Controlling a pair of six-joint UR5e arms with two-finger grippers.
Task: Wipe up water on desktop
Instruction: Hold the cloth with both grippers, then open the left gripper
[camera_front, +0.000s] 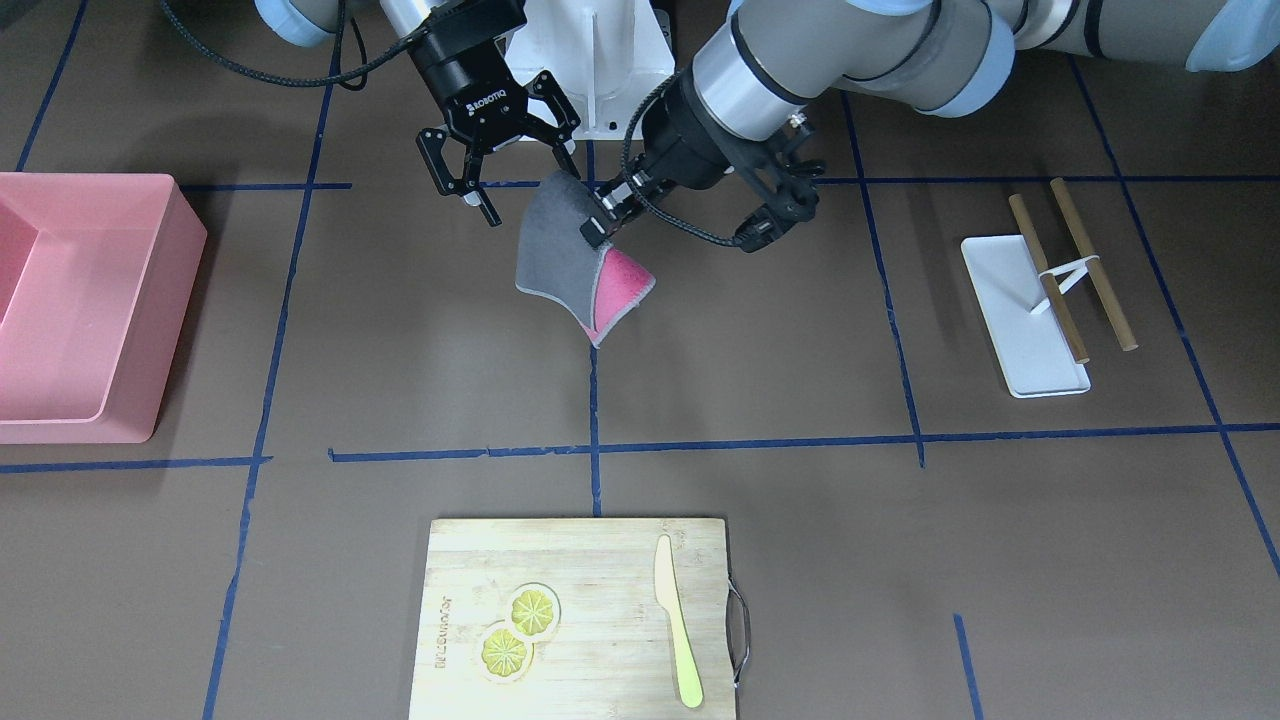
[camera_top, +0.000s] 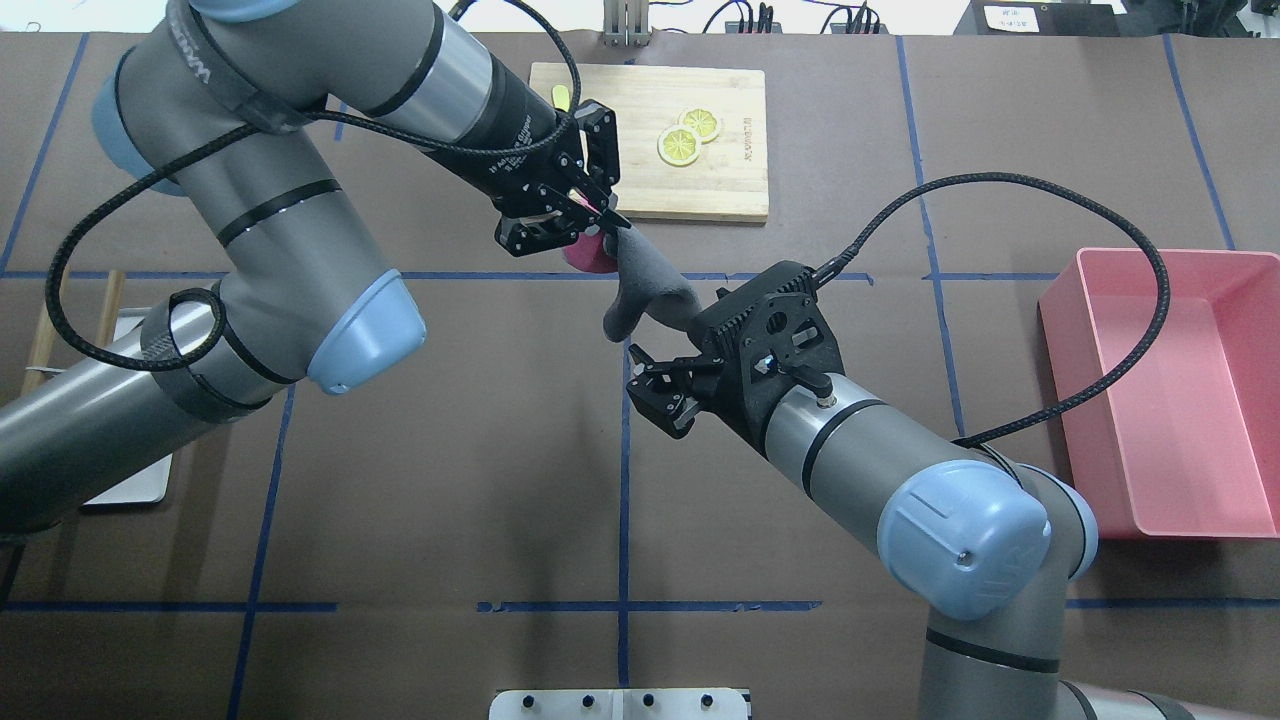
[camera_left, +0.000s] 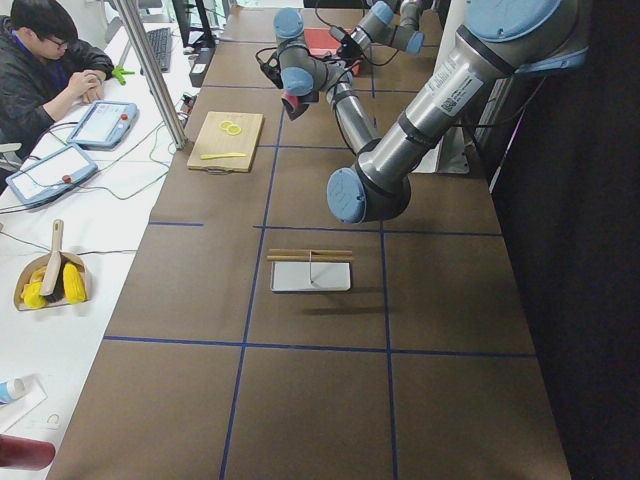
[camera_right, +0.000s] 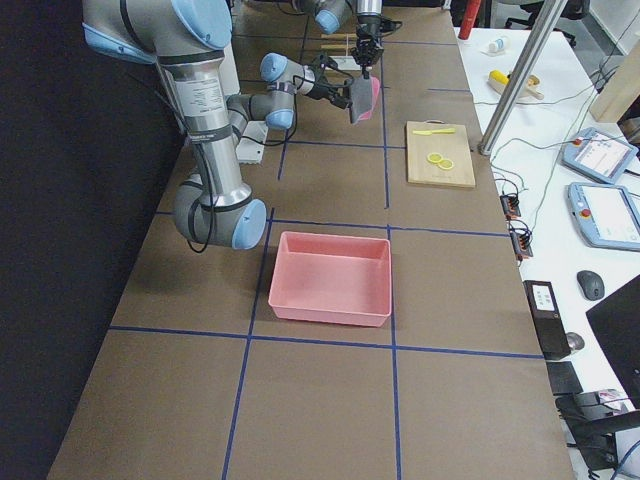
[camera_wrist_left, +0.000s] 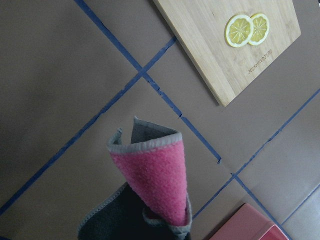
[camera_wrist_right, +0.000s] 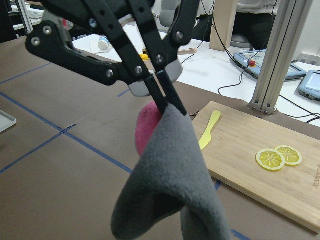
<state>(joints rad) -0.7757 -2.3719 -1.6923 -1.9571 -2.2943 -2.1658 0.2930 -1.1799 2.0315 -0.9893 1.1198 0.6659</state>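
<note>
Surroundings: bench-side lab area, even indoor light.
Long white side bench (camera_left: 95, 320) runs down the left of the exterior left view; slanted silver aluminium post (camera_left: 152, 75) upper left, person in dark jacket (camera_left: 40, 70) seated beside it; flat black area (camera_left: 590, 250) far right.

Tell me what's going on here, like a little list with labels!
Left jaws: shut on the cloth, pinching its top edge
Right jaws: open, close beside the cloth, holding nothing
Cloth look: grey on one side, pink on the other, hanging above the desktop
Water: none I can see
Board: two lemon slices and a yellow knife on it
Bin: pink, at one end of the desktop
</note>
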